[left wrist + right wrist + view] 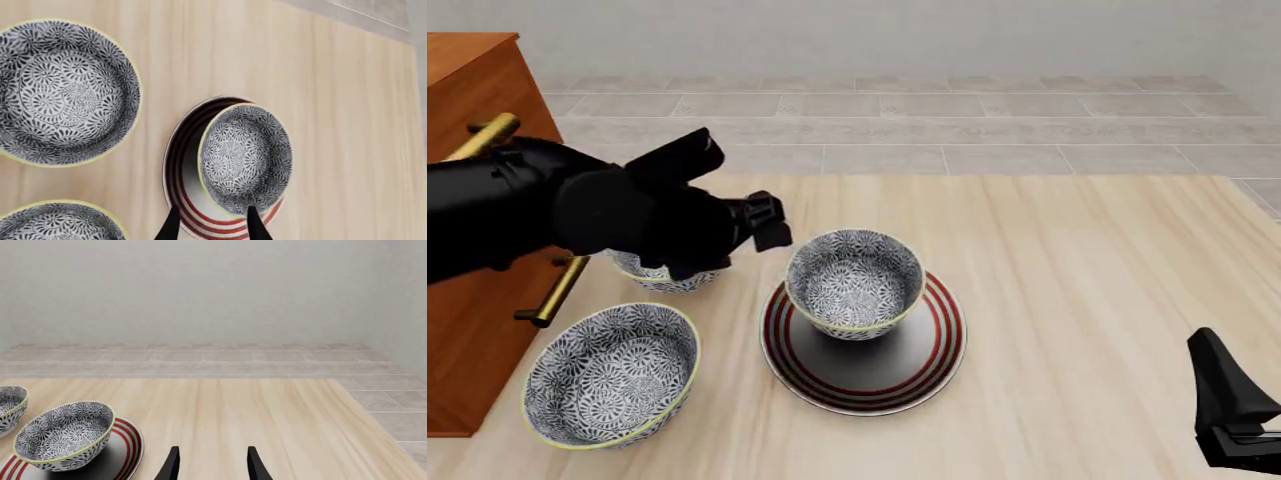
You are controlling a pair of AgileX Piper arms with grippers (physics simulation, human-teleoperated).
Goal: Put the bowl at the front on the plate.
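The bowl [854, 285] stands upright on the back-left part of the plate [888, 375], which has red rings around its rim. In the left wrist view the bowl [243, 155] covers much of the plate [200, 217]. My left gripper [767, 222] hovers just above and left of the bowl's rim, open [213, 227] and holding nothing. My right gripper [1224, 385] stays low at the table's front right, far from the plate. Its wrist view shows it open [212, 467] and empty, with the bowl [63, 435] and plate [127, 445] off to the side.
A look-alike bowl [611, 375] sits near the front left of the table. Another [667, 275] is partly hidden behind my left arm. A wooden cabinet [474, 80] with brass handles [554, 290] stands along the left edge.
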